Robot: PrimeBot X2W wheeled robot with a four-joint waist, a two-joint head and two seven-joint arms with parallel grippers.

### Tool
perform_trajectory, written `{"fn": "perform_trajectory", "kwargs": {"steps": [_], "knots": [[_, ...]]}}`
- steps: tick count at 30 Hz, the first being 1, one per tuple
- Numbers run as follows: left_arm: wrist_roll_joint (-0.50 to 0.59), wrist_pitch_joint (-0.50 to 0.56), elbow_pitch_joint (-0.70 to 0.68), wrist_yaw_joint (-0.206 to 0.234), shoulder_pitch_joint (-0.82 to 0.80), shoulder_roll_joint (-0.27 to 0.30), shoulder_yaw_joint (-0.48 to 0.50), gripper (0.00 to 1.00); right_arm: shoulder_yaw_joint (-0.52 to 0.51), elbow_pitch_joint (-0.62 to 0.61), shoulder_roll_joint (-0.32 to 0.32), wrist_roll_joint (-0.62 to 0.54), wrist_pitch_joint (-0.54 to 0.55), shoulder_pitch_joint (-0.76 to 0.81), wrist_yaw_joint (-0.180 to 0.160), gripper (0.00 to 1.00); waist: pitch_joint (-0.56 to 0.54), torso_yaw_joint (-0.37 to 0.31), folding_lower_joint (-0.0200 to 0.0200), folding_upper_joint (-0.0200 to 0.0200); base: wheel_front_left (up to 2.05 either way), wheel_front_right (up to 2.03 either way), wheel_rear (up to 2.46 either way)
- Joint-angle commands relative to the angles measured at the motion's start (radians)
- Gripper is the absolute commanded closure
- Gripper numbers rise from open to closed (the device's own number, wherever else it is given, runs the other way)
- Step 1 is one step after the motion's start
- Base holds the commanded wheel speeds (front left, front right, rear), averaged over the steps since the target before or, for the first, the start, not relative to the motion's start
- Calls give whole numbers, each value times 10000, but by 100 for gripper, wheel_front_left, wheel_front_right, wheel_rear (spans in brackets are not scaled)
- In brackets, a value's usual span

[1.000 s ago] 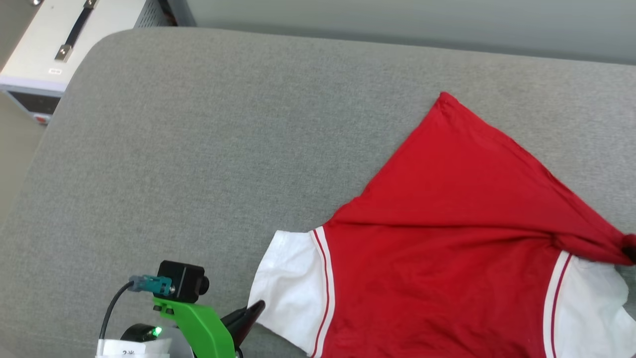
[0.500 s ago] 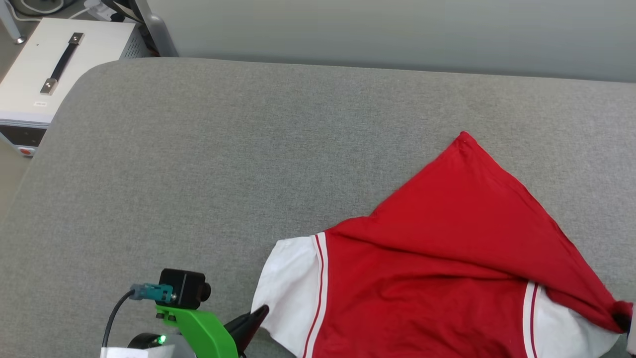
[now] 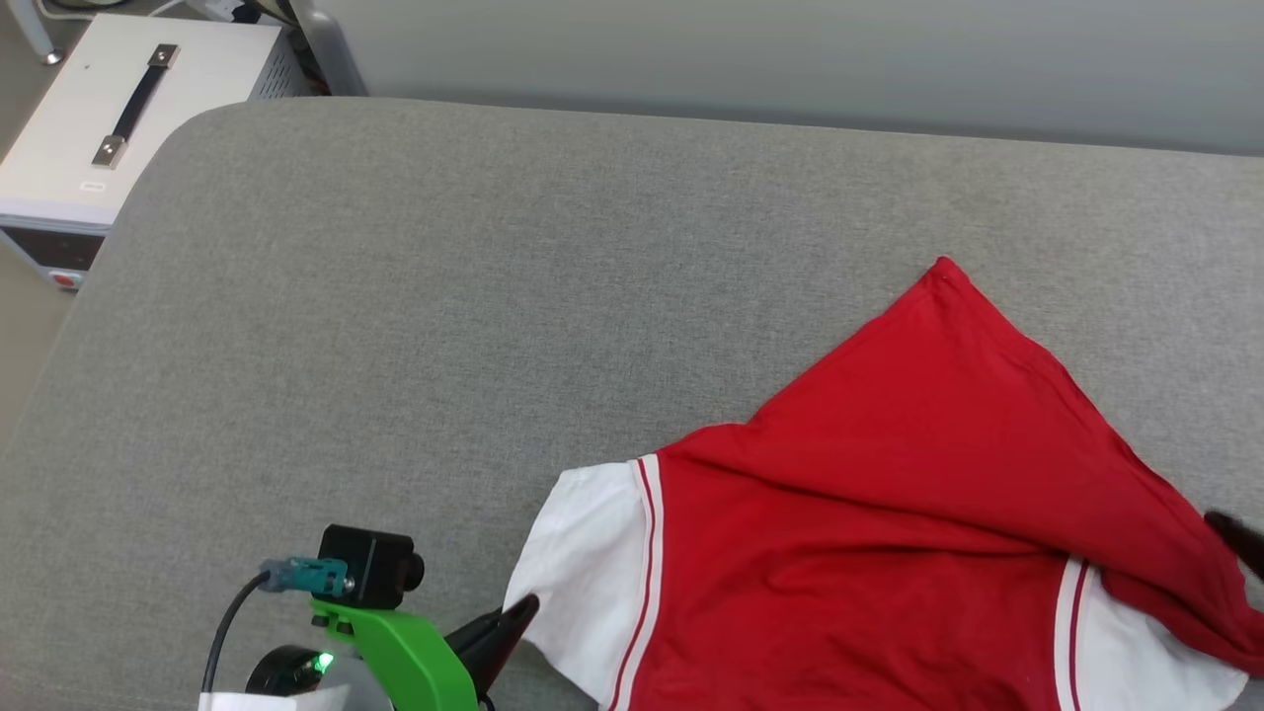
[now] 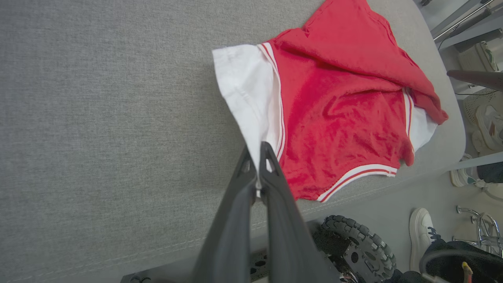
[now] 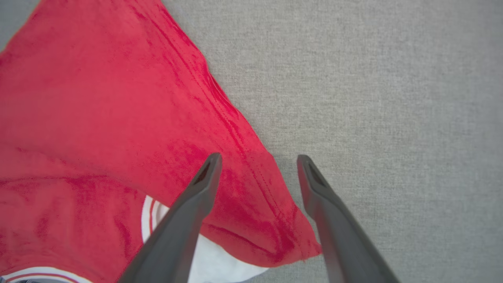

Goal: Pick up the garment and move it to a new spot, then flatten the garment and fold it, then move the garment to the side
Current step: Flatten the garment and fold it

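Observation:
The garment (image 3: 869,513) lies on the grey cushion, red body with white sleeves and striped trim, one red corner folded over toward the right sleeve. My left gripper (image 3: 509,627) is at the lower left, shut on the edge of the white left sleeve; the left wrist view shows this gripper (image 4: 257,157) pinching the sleeve of the garment (image 4: 346,110). My right gripper (image 5: 258,159) stands open just above the folded red corner of the garment (image 5: 98,98), holding nothing. In the head view one dark fingertip of the right gripper (image 3: 1239,538) enters at the right edge.
The grey cushion (image 3: 444,296) stretches wide to the left and back. A white box (image 3: 118,109) with a black handle stands beyond its far left corner. Past the cushion's front edge are the robot's wheel (image 4: 353,243) and a person's shoe (image 4: 422,232).
My right gripper has opened and let go of the red corner, which now lies on the cushion. The left gripper keeps its hold on the sleeve. The head camera has shifted.

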Motion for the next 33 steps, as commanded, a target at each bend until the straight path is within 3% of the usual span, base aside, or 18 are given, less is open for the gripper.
{"fn": "perform_trajectory", "kwargs": {"steps": [1,10,22,33], "knots": [[91,-8,-90,69,-196,36,-8,100,77,-304,-65,122,174,-373,-7,0,184,168,1,0,0,0,0],[316,20,-523,-44,-663,-64,-219,100,1297,-913,-314,79,1558,-2856,-7,0,1372,920,1,0,0,0,0],[621,-116,-363,-509,-1443,-553,-846,100,2765,896,-811,-710,2252,-5759,-7,0,2679,2127,1,0,0,0,0],[670,-422,36,-767,-1779,-975,-1130,100,3587,2119,-1263,-933,2295,-6444,-7,0,3105,2792,1,0,0,0,0]]}}
